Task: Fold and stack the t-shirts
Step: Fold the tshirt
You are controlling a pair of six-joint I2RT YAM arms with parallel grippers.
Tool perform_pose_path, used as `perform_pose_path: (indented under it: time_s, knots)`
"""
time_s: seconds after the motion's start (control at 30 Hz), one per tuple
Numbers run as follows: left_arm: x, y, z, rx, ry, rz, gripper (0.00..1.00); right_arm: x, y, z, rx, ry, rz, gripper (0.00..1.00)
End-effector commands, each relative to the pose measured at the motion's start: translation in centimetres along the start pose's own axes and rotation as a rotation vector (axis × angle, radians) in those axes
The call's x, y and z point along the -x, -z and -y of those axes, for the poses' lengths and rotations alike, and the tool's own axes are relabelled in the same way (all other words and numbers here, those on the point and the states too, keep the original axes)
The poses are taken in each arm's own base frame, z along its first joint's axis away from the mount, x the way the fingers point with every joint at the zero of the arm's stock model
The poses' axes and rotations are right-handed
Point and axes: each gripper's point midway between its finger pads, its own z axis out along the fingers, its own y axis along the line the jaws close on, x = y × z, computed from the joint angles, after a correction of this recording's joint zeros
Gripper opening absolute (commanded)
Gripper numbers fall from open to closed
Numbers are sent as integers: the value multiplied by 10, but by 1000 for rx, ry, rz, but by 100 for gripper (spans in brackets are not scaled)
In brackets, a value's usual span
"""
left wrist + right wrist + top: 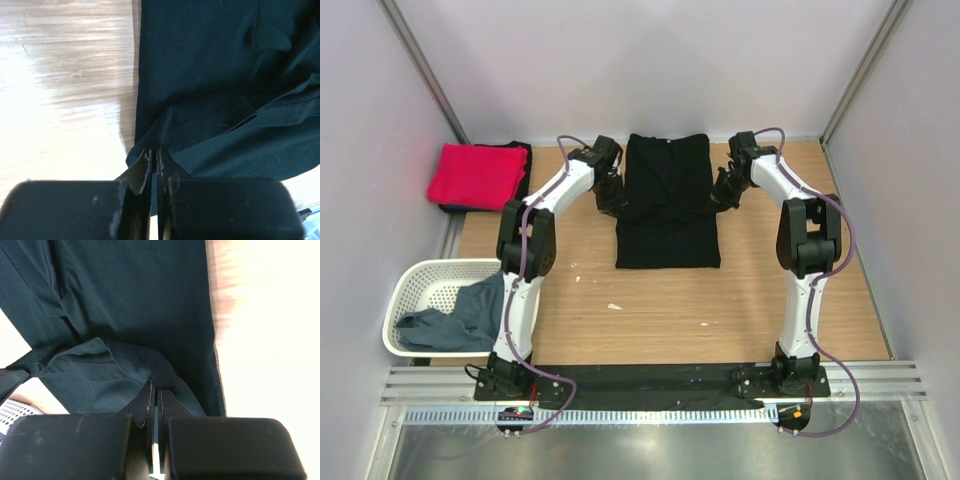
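The black t-shirt [667, 205] lies flat in a long, narrow rectangle at the middle of the worktop [650, 310], with its top end near the far edge. The left arm [525, 250] reaches to the shirt's left edge and the right arm [807, 240] to its right edge, roughly level with each other.

In the left wrist view the left jaws are pressed together on a pinch of the black t-shirt's [210, 75] edge, where the cloth rises off the wood. The right jaws are clamped the same way on a gathered fold of the shirt [130, 300] (its hem stitching shows just beside them).

A folded red t-shirt [475, 175] sits at the far left corner. The grey-blue t-shirt [460, 315] lies crumpled in a white lattice basket [420, 285] by the worktop's left edge, toward the near corner.
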Motion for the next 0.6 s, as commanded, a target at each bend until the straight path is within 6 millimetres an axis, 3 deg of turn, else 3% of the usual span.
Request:
perform_pose_path:
  time_s: [0.0,0.37,0.57]
  knots:
    - [16,7,6,-15,-31,37,0,20,7,-7,17,21,52,1]
    - [31,19,15,-35,-40,86,0,35,18,-15,34,34,97,1]
    - [38,12,13,-19,-36,96,0,41,10,-11,42,19,86,1]
